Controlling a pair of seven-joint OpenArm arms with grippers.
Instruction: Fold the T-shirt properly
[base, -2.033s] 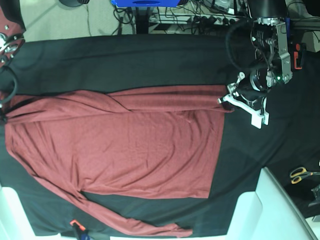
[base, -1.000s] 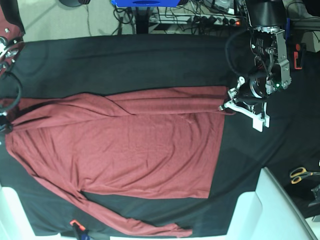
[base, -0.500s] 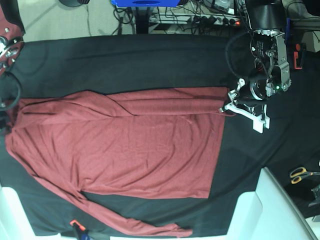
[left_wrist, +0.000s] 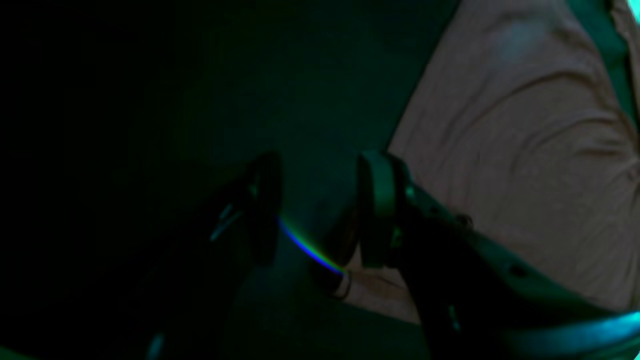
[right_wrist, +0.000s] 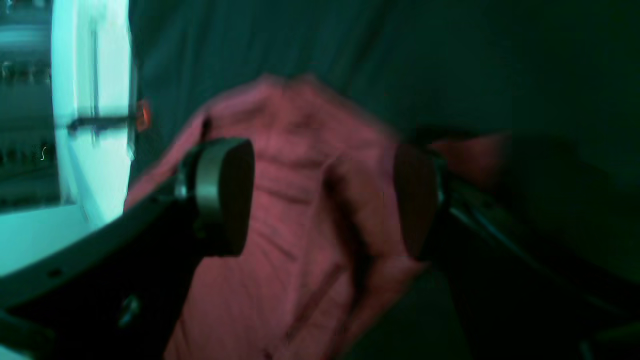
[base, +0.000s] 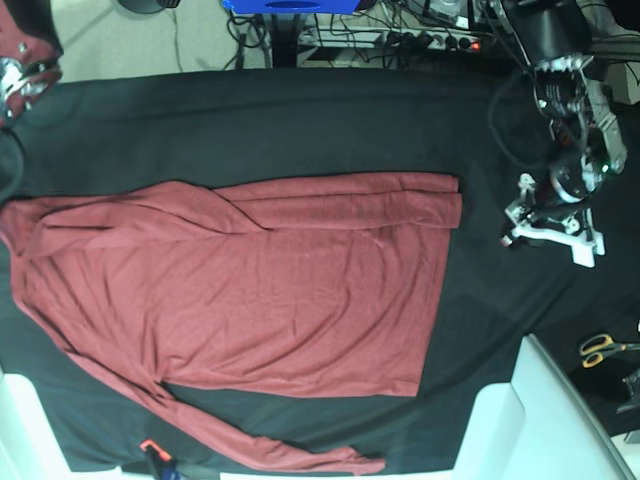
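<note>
We note a release on both sides. The left hand (base: 545, 222), pinched on the right-hand hem corner of the rust-red long-sleeved knit T-shirt (base: 260, 290) half a second ago, now stands off to the right over bare cloth, jaws parted with nothing between them; the wrist view shows the hem corner lying just beside its finger (left_wrist: 377, 210). The right hand (right_wrist: 320, 200) cannot be made out in the base view, but its wrist view shows the jaws wide apart, with blurred red fabric lying below them, not clamped.

The upper edge has been laid over, and the folded band along the far side now rests flat. We judge the first lengthwise fold placed; the near sleeve, trailing toward the near edge, is not yet folded.

The shirt lies spread across the middle and left of the counter, on a black cloth (base: 300, 120). Yellow-handled scissors (base: 600, 348) lie at the right edge, cables (base: 400, 40) at the far side.
</note>
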